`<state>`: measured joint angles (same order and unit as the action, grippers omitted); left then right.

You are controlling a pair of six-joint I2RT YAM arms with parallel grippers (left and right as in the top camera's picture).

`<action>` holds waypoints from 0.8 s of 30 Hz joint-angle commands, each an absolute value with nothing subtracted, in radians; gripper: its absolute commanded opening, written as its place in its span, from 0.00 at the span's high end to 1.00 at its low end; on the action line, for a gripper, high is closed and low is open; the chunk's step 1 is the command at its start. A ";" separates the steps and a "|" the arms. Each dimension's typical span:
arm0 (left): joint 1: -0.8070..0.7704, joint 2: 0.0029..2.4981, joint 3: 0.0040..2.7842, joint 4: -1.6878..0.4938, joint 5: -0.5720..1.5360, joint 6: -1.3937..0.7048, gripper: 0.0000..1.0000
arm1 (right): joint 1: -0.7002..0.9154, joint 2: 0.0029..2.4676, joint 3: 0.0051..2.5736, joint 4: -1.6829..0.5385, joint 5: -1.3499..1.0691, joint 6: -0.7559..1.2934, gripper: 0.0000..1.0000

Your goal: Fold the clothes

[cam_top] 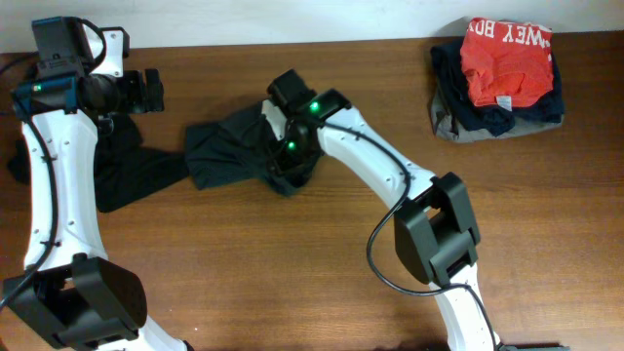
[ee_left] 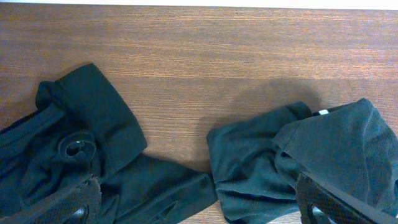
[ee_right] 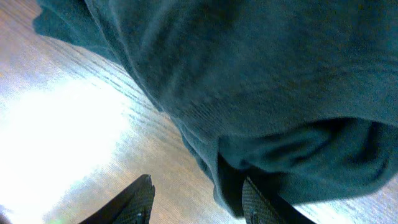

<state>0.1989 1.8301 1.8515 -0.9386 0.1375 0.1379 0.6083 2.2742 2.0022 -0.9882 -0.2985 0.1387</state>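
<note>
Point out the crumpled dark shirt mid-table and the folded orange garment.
Crumpled dark green cloth shirt [cam_top: 219, 151]: overhead view, bunched middle.
Folded orange cloth garment [cam_top: 507, 60]: overhead view, top face.

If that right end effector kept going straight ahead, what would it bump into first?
Most likely the dark green T-shirt: its bunched cloth sits directly ahead of the right end effector, one fold reaching between its fingers. Depth is unclear.

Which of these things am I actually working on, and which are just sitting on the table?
In the job: crumpled dark shirt at centre; dark cloth at the left; right gripper, at the shirt's edge; left gripper, open.
Lying about: folded pile in the far right corner, orange shirt on top.
</note>
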 commanded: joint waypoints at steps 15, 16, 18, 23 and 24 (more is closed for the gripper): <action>0.205 1.835 1.861 -0.956 0.138 0.137 0.01 | 0.644 2.342 1.982 -0.848 -0.171 0.127 0.58; 0.205 1.835 1.861 -0.956 0.138 0.137 0.01 | 0.647 2.346 1.982 -0.852 -0.176 0.127 0.58; 0.205 1.835 1.861 -0.956 0.138 0.137 0.01 | 0.650 2.354 1.982 -0.859 -0.176 0.128 0.61; 0.205 1.835 1.861 -0.959 0.137 0.137 0.01 | 0.656 2.351 1.982 -0.855 -0.216 0.128 0.70; 0.205 1.835 1.861 -0.959 0.137 0.137 0.01 | 0.655 2.350 1.982 -0.855 -0.236 0.128 0.71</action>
<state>0.1989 1.8301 1.8515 -0.9546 0.1375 0.1383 0.6422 2.3390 1.9919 -0.8581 -0.1883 0.1303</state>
